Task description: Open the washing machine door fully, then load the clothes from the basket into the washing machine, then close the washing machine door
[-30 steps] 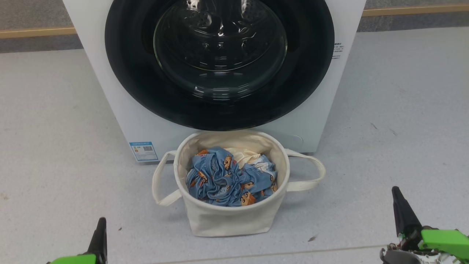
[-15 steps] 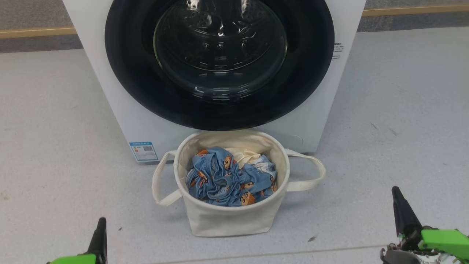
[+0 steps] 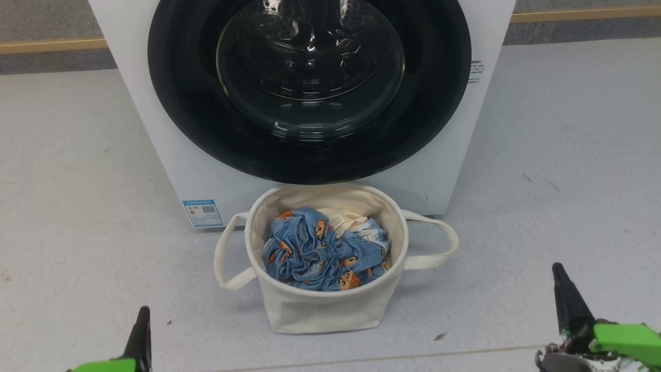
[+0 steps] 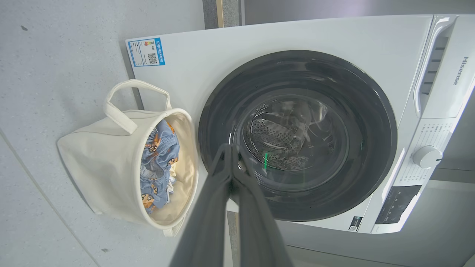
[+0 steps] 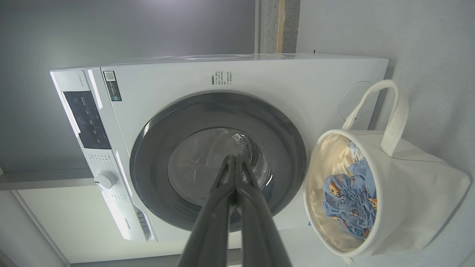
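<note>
Nothing has moved since the earlier head views: camera, arms and laundry all sit exactly as they did.

Filling the upper middle of the head view, the washing machine (image 3: 170, 170) stands on the grey floor (image 3: 77, 181). The washing machine door (image 3: 310, 160) is shut flat against its front, so by my reading the opening step has not begun. Just below the door, in the frame's centre, the basket (image 3: 325, 305) stands upright, close against the foot of the machine. It was probably set there so each lift into the drum is short. The clothes (image 3: 320, 253) lie bunched inside it, blue printed fabric on top and a cream piece behind, none of it loaded.

The left gripper (image 3: 143, 312) pokes up at the lower left corner and the right gripper (image 3: 559, 271) at the lower right. Each has its fingers pressed together on nothing and is well apart from basket and door. That looks like a waiting pose.

Writing: "Hisense" reads on the detergent drawer (image 4: 460, 70) at the far right of the left wrist view. A blue label sticker (image 3: 202, 213) with a QR code sits left of the basket, its small print too fine to read. So is the printed text (image 3: 476, 71) at the machine's right edge.
</note>
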Available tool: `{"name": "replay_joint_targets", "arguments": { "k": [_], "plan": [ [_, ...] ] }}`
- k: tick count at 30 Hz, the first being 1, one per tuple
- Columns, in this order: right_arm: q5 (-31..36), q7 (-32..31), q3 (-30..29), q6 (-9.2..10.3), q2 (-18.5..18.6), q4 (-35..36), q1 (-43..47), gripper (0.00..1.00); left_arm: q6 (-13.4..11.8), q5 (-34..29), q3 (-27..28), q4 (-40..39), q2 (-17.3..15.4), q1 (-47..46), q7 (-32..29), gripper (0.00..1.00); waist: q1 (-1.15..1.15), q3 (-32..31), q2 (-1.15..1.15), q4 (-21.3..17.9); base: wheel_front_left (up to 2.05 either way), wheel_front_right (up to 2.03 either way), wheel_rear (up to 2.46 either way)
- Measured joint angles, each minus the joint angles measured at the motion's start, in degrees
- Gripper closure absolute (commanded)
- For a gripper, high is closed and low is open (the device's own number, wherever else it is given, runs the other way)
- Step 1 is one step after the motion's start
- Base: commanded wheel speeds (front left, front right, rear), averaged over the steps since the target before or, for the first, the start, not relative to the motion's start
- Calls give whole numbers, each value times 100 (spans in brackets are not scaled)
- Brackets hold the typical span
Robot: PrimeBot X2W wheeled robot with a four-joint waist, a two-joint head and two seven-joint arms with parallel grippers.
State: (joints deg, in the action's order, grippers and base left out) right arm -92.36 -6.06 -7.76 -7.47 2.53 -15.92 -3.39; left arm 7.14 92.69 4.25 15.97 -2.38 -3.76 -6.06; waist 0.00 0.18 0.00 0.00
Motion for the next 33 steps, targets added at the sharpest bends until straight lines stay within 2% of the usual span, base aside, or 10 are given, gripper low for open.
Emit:
{"name": "replay_joint_targets", "arguments": {
  "k": [1,9,14,20,27,33],
  "plan": [
    [0,0,0,0,0,0,0,0,0,0,0,0,0,0,0,0,0,0,0,0,0,0,0],
    [0,18,25,0,-52,-527,341,0,-12,2,-59,461,63,368,9,0,0,-2,0,4,0,0,0],
    [0,92,108,0,-52,-506,339,0,-21,0,-55,407,62,339,62,0,13,-17,0,20,0,0,0],
    [62,175,169,0,-52,-481,291,0,-112,-71,-46,294,56,336,138,0,2,-9,0,38,0,0,0],
    [397,325,230,0,-52,-414,171,0,-136,-314,-52,171,11,313,219,0,0,-19,0,54,0,0,0],
    [973,425,291,0,-51,-376,89,0,-194,-604,-100,52,-99,241,312,0,0,-25,0,70,0,0,0]
  ]
}}
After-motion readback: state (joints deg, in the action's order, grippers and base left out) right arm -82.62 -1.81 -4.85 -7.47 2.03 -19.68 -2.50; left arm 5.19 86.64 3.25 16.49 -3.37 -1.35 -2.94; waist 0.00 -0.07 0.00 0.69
